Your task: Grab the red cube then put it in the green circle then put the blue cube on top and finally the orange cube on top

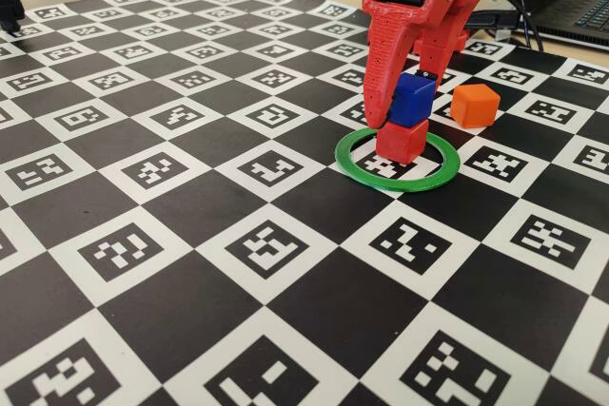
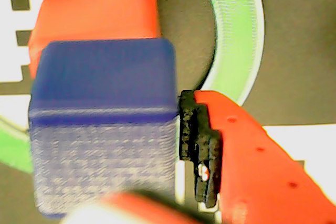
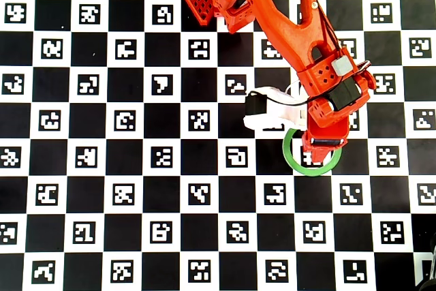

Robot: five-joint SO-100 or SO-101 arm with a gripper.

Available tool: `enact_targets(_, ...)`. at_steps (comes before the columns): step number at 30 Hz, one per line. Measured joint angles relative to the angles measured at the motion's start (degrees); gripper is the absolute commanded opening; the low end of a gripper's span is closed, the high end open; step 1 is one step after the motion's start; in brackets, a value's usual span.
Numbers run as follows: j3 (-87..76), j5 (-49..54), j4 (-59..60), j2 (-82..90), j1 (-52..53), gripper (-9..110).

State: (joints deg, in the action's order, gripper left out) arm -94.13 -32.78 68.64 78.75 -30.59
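Matte red plastic forms the red cube (image 1: 402, 140), which sits inside the green circle (image 1: 419, 178), a thin flat ring lying on the table (image 1: 190, 263), whose surface is a black-and-white checkerboard with a coded marker printed in each white square. The blue cube (image 1: 412, 100), deep blue with rounded edges, rests on top of the red cube, slightly offset. The claw (image 1: 404, 106), printed in red plastic, straddles the blue cube: in the fixed view one long finger runs down the cube's left face to the level of the red cube's top. The wrist view adds detail that this view lacks: the blue cube (image 2: 102, 129) shows fine layered print lines on its side, the red cube (image 2: 94, 19) protrudes beyond it, and a black ridged pad (image 2: 199, 150) on one finger stands just beside the cube's face; contact there cannot be confirmed, so whether the claw clamps the cube or stands apart from it cannot be told. The orange cube (image 1: 474, 105) stands on the table outside the ring, near its far right in the fixed view. In the overhead view the arm (image 3: 300, 32) covers both stacked cubes and the orange cube; only part of the green circle (image 3: 294, 161) shows.
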Motion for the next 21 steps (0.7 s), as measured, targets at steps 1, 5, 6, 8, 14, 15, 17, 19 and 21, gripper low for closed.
enact_targets(1, 0.0, 0.0, 0.3, 0.0, -0.3, 47)
enact_targets(5, 0.1, 0.1, 2.0, 0.0, -1.6, 49)
enact_targets(6, 0.1, 0.1, 2.8, 0.0, -1.9, 49)
enact_targets(8, 0.8, 0.1, 4.3, 0.0, -2.4, 49)
enact_targets(14, 4.3, -1.7, 8.4, 0.0, -2.9, 49)
enact_targets(15, 5.1, -2.1, 9.3, 0.1, -2.9, 49)
enact_targets(17, 6.7, -3.1, 11.1, 0.3, -2.9, 49)
enact_targets(19, 8.5, -4.5, 12.9, 1.3, -2.9, 49)
enact_targets(21, 9.8, -6.4, 14.4, 2.9, -2.9, 49)
